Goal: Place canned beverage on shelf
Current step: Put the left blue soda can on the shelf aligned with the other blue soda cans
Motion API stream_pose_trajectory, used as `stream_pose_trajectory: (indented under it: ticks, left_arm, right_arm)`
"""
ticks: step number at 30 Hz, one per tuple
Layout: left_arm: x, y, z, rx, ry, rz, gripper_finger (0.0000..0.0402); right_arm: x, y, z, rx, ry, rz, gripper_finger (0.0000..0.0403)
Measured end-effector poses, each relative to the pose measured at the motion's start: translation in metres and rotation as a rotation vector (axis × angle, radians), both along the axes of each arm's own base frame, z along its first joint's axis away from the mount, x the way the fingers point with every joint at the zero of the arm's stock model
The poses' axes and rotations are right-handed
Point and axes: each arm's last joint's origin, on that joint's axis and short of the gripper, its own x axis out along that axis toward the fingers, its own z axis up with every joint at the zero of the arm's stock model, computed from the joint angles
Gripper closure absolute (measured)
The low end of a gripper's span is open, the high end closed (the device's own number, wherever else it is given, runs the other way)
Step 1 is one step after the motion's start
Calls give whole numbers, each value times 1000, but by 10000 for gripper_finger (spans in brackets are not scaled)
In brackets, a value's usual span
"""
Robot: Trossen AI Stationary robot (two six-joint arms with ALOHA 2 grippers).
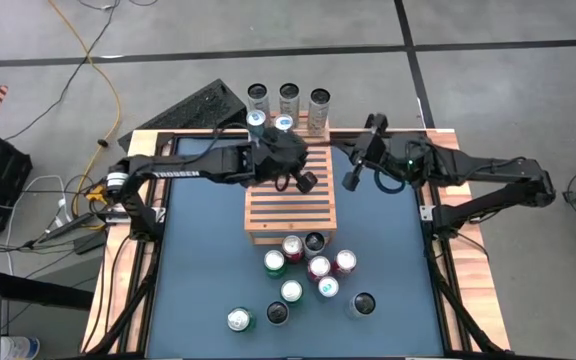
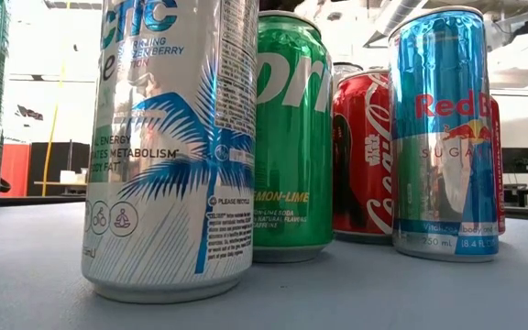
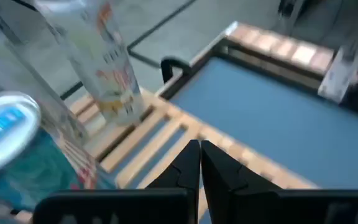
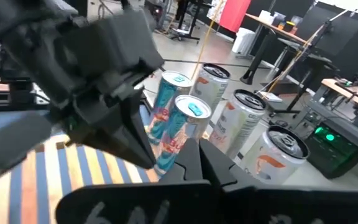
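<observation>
My left pincer (image 3: 200, 163) is pressed together, empty, over the slatted shelf (image 1: 290, 208). Just beside it two blue cans (image 4: 174, 121) stand upright on the shelf's far end, three white cans (image 1: 289, 101) beyond them. My right pincer (image 1: 351, 180), also pressed together, waits alongside.

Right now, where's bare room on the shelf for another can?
The shelf is bare across its middle and near slats, up to the can cluster on the table. Crowded: its far edge, with five cans and the shut left gripper.
</observation>
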Motion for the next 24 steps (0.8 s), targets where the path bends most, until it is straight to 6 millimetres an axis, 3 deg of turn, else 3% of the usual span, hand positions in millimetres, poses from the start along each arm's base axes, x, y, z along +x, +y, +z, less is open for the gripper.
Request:
stream_pose_trajectory:
  ticks: [6, 15, 24]
  left_arm:
    - [17, -13, -19, 109, 24, 151, 401]
    - [31, -21, -37, 101, 24, 161, 401]
    - [26, -28, -43, 147, 139, 164, 401]
  right_arm:
    - [-1, 8, 1, 6, -4, 33, 403]
    - [0, 15, -1, -8, 17, 50, 403]
    - [-1, 15, -1, -34, 34, 47, 403]
